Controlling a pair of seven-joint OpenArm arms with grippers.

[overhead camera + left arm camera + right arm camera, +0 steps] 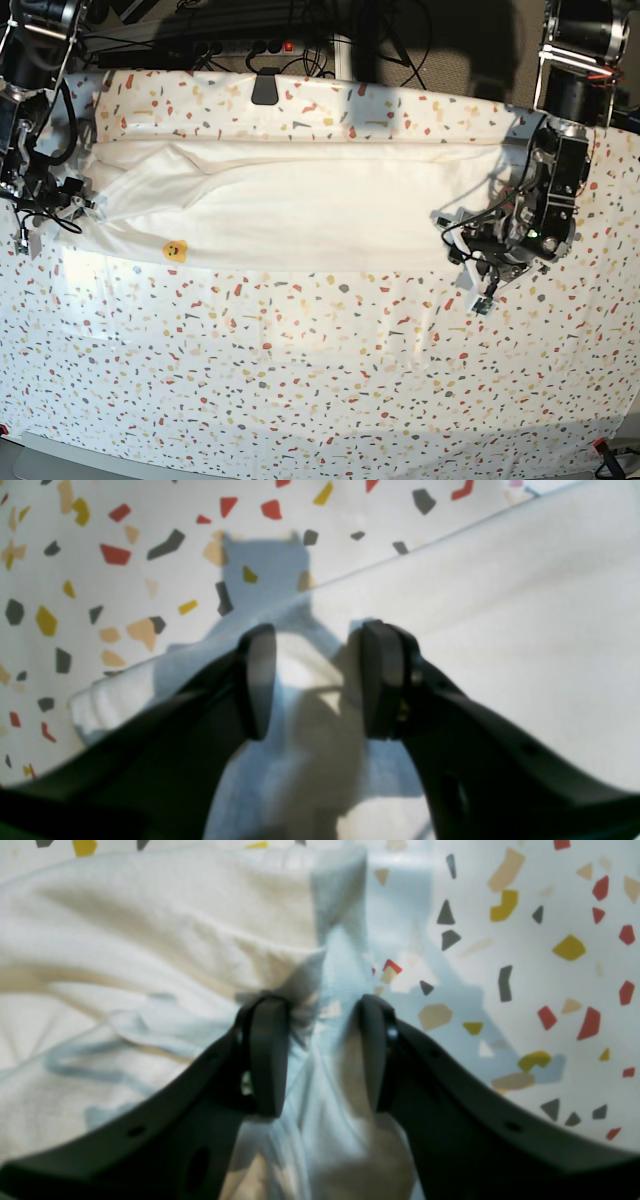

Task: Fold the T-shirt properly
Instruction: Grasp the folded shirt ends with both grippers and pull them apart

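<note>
Two sets of fingers, both parted, over the T-shirt (300, 215), lying in a long band across the counter (310, 390) from nine to three o'clock. Best to pinch the six o'clock edge at both ends, lift evenly, and smooth the ten o'clock creases.

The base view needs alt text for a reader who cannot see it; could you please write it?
A white T-shirt lies folded into a long, wide strip, rumpled at the picture's left, on a speckled table covering. Two robot arms reach in, the left gripper near its right end and the right gripper at its left end.
</note>
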